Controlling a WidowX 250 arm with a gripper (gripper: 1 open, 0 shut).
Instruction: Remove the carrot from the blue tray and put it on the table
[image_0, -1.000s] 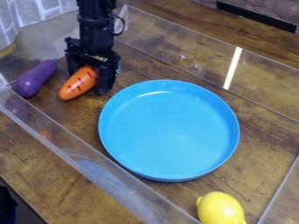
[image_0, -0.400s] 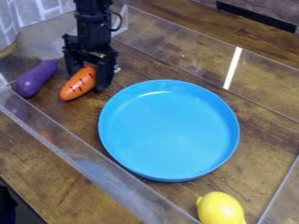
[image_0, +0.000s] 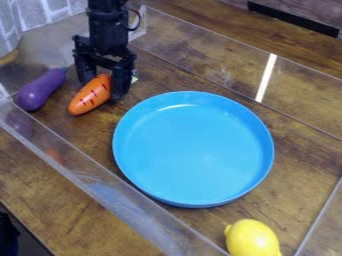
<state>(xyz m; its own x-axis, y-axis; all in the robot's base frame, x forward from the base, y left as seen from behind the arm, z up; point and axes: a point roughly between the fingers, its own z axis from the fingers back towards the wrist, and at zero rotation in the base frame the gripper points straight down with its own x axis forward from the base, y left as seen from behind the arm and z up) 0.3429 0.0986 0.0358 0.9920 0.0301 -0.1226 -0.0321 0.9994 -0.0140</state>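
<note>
Already, we see the carrot (image_0: 90, 96) lying on the table (image_0: 201, 50), left of the blue tray (image_0: 194, 148), its long axis diagonal between our gripper's (image_0: 102, 84) spread, empty jaws directly above.

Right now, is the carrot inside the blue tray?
No, the carrot lies on the table, beside the blue tray.
</note>
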